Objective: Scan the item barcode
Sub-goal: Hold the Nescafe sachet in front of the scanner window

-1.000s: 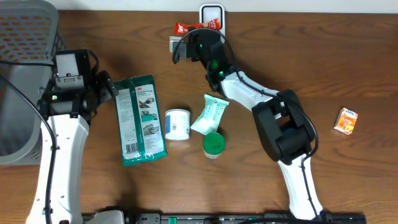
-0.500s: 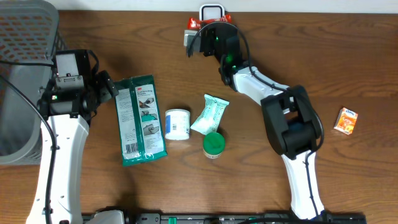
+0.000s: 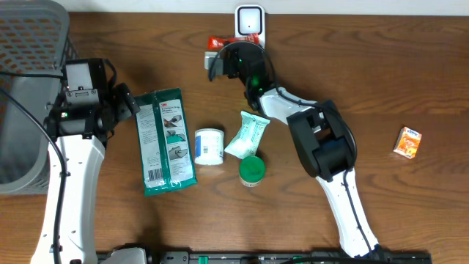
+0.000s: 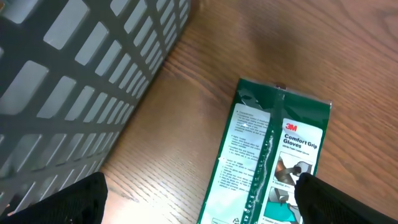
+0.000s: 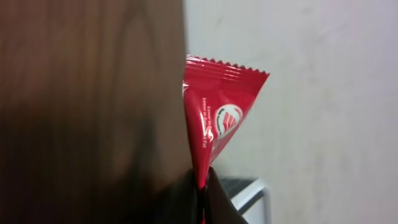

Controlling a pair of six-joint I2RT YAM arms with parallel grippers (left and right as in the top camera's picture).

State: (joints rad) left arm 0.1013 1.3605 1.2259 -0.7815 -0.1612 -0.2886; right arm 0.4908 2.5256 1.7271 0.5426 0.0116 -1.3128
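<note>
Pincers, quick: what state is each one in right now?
Left pincer: open, holding nothing.
Right pincer: closed on the red packet.

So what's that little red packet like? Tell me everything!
The red packet is a small, shiny, plastic-looking wrapper with a zigzag edge at one end, a round white logo and tiny white writing. The right gripper pinches it around its middle between shut fingers, holding it at the far edge of the table, beside the white scanner. Nothing else visibly touches it.
</note>
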